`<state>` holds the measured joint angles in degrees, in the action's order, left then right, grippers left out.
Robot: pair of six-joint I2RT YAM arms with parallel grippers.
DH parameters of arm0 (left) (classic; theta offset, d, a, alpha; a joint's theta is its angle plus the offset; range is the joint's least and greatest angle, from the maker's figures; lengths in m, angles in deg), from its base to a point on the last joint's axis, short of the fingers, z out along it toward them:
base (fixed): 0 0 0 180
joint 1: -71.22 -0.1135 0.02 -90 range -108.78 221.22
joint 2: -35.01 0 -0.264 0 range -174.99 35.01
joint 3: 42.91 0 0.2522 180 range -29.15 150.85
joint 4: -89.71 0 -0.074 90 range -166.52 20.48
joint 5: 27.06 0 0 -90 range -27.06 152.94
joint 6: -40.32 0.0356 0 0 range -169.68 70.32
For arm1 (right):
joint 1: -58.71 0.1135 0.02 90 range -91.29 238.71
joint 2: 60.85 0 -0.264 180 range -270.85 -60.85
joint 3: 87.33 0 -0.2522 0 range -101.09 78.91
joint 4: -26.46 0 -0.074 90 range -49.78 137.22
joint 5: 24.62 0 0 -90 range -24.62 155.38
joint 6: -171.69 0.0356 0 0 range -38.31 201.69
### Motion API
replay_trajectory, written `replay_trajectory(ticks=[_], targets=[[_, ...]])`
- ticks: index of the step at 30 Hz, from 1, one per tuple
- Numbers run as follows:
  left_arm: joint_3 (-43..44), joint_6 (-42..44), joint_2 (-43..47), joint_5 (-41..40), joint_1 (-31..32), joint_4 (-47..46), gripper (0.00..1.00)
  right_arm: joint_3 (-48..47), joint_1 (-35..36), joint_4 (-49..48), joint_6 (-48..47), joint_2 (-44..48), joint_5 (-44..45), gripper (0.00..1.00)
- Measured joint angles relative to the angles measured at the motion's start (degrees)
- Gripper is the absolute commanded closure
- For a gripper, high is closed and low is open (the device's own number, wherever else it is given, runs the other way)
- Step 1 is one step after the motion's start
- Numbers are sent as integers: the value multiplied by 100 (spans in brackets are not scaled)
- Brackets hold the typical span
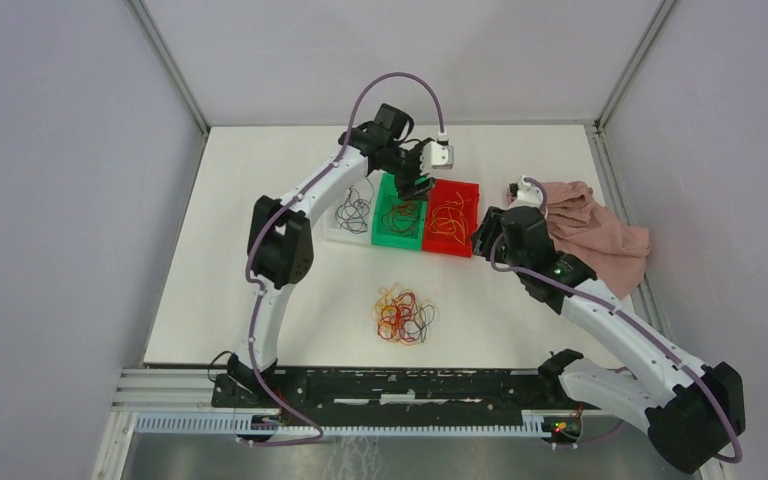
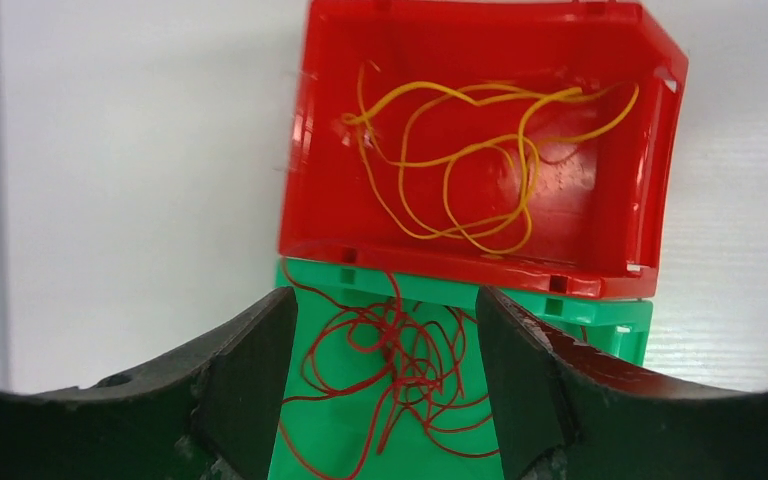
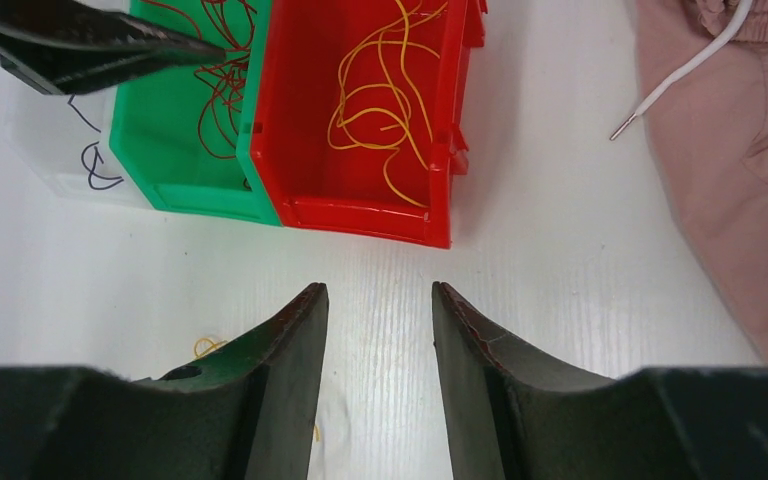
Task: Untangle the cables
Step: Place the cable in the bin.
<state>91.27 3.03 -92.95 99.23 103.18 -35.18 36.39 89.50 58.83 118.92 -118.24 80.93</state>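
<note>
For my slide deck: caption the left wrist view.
Open left gripper over green bin of red cables; yellow cables lie in the red bin beyond.

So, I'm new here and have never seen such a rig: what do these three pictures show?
Two white robot arms stand on a table, each ending in a two-finger gripper. One picture looks down from above; the other two come from wrist cameras. The left gripper hangs open over the green bin of red cables; the right gripper, open and empty, faces the red bin of yellow cables. A clear bin holds dark cables. A tangled pile lies nearer, a pink cloth at right.
</note>
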Motion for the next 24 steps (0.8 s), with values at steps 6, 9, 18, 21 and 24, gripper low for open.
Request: replay_trajectory(ticks=[6, 9, 18, 21, 24], targets=[[-74, 369, -273, -20, 4, 317, 42, 0, -66, 142, 0, 116, 17, 55], [-284, 474, -247, -107, 4, 140, 61, 0, -92, 195, 0, 118, 15, 56], [-1377, 490, 74, -413, 0, -678, 90, 2, -96, 192, 22, 118, -4, 57], [-1423, 490, 138, -533, 0, -911, 91, 2, -98, 190, 33, 118, -7, 57], [-1547, 490, 247, -638, 0, -1064, 91, 13, -109, 184, 44, 118, -9, 58]])
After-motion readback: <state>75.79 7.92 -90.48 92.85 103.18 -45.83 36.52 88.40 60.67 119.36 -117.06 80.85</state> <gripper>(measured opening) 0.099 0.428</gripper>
